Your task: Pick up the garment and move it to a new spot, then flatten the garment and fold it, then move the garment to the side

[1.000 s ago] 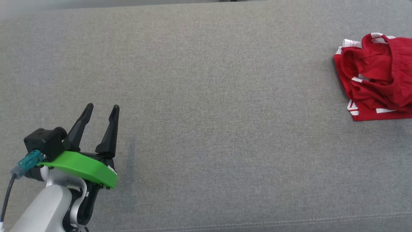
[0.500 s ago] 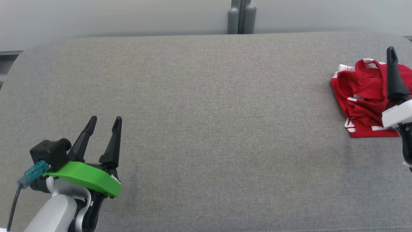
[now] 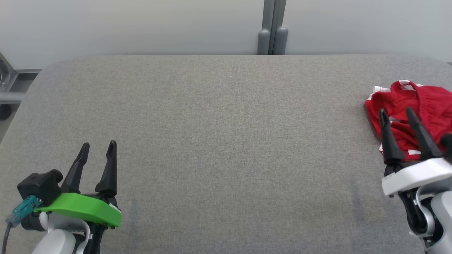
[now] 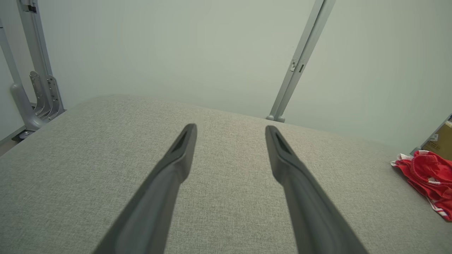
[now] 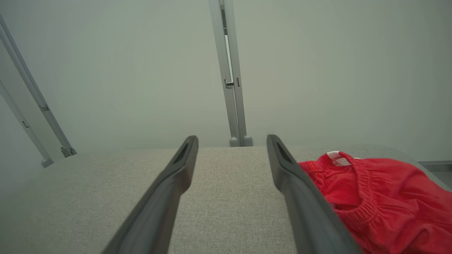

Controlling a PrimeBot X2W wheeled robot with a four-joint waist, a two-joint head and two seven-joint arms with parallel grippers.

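We see both pairs of fingers spread wide and empty: left gripper [image 3: 99, 144] over the bare grey counter [image 3: 226, 141], right gripper [image 3: 395, 111] at the crumpled red garment [image 3: 429, 102] by the counter's right edge.

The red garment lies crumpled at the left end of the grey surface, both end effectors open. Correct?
No: the head view shows the red garment crumpled at the right end of the grey surface; the left end effector and right end effector are open.
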